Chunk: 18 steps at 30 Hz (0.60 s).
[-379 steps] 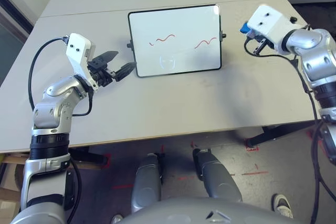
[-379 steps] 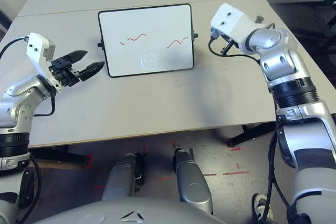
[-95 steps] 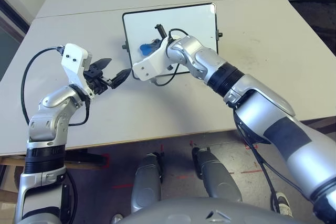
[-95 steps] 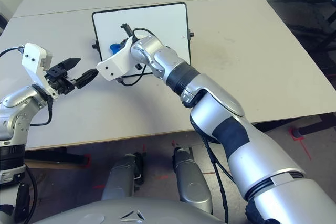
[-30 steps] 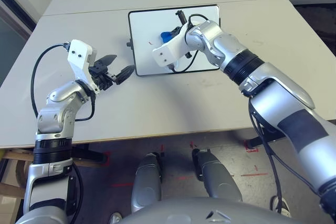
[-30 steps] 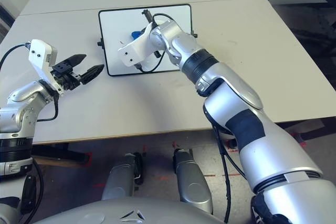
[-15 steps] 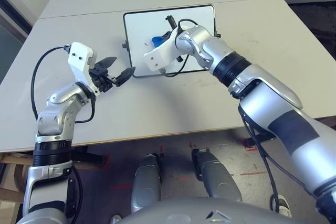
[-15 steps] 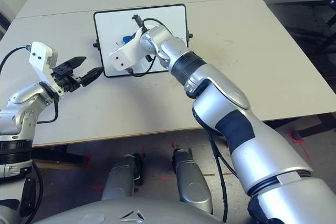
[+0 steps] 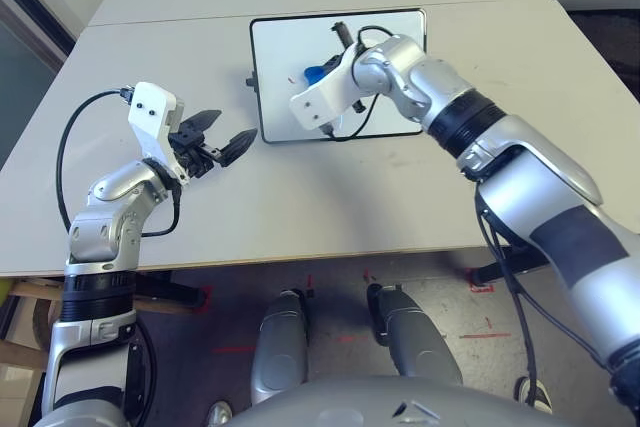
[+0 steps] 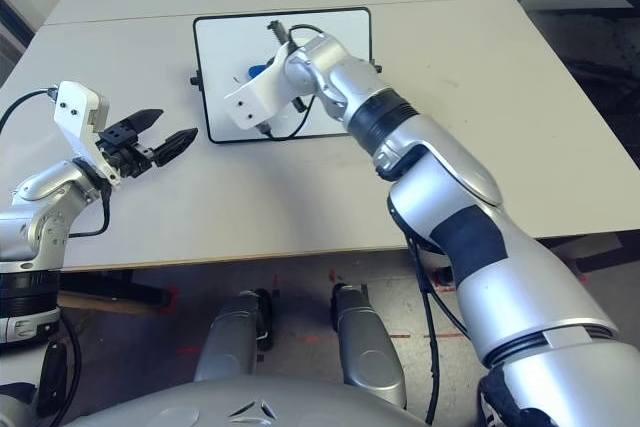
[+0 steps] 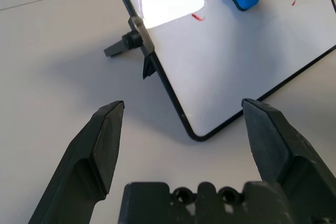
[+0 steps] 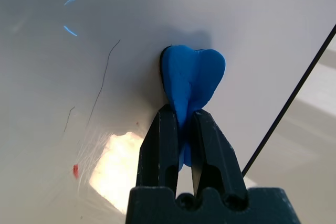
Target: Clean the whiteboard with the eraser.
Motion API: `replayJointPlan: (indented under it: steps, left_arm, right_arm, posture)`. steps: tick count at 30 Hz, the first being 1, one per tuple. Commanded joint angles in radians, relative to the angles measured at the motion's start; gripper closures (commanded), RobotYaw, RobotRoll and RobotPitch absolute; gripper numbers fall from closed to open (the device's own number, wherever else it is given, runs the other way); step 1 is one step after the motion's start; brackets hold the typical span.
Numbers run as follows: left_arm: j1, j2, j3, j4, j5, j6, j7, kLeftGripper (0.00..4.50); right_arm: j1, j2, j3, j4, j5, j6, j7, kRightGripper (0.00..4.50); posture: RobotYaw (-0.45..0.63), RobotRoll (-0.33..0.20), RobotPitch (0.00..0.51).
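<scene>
The whiteboard (image 9: 340, 74) sits tilted on the grey table (image 9: 300, 197), toward its far side and roughly in the middle. The right arm reaches across from the robot's right, its silver forearm angled over the board's near right corner and the wrist bent so that the white wrist housing sits above the board's near half. The right gripper (image 12: 182, 124) points down at the board surface with its two black fingers pinched tight on the narrow waist of the eraser (image 12: 191, 74). The blue block's wider end is pressed against the white surface in the board's left half, about midway between the far and near edges. A small red mark (image 11: 197, 18) sits on the board just beside the eraser, on the side toward the left knob, and a tiny red fleck (image 12: 75, 170) shows in the right wrist view, apart from the eraser.

The left arm is bent at the elbow near the table's left front, forearm raised and wrist turned so the left gripper (image 9: 222, 137) points toward the board's near left corner. Its fingers (image 11: 105, 140) are spread wide apart and hold nothing. It hangs above the tabletop just beside that corner, apart from the frame and from the black side knob (image 11: 123, 44)
</scene>
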Motion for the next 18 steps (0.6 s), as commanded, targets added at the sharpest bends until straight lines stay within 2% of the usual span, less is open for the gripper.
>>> replayJointPlan:
  steps: [1,5,9,13,16,18]
  left_arm:
    - [-0.012,-0.003,-0.02,0.023,0.013,-0.01,-0.018,0.0]
    - [-0.026,-0.002,-0.027,0.041,0.016,-0.016,-0.026,0.0]
    - [-0.036,-0.003,-0.034,0.05,0.017,-0.02,-0.032,0.0]
    - [-0.046,-0.001,-0.041,0.065,0.02,-0.025,-0.043,0.0]
    - [-0.058,-0.001,-0.047,0.079,0.023,-0.027,-0.051,0.0]
    - [-0.067,-0.002,-0.051,0.09,0.026,-0.03,-0.057,0.0]
  right_arm:
    - [0.036,-0.03,-0.001,-0.008,-0.012,0.028,0.032,4.38]
    - [0.04,-0.066,-0.03,-0.026,0.006,0.041,0.053,4.38]
    - [0.063,-0.116,-0.105,-0.091,0.09,0.073,0.15,4.38]
    - [0.124,-0.202,-0.201,-0.237,0.227,0.142,0.348,4.38]
    - [0.191,-0.295,-0.268,-0.414,0.346,0.245,0.547,4.38]
    - [0.227,-0.341,-0.306,-0.495,0.397,0.329,0.617,4.38]
  posture:
    - [-0.08,0.0,0.177]
    - [-0.09,0.0,0.177]
    - [-0.1,0.0,0.178]
    - [-0.12,0.0,0.182]
    - [-0.13,0.0,0.186]
    - [-0.14,0.0,0.187]
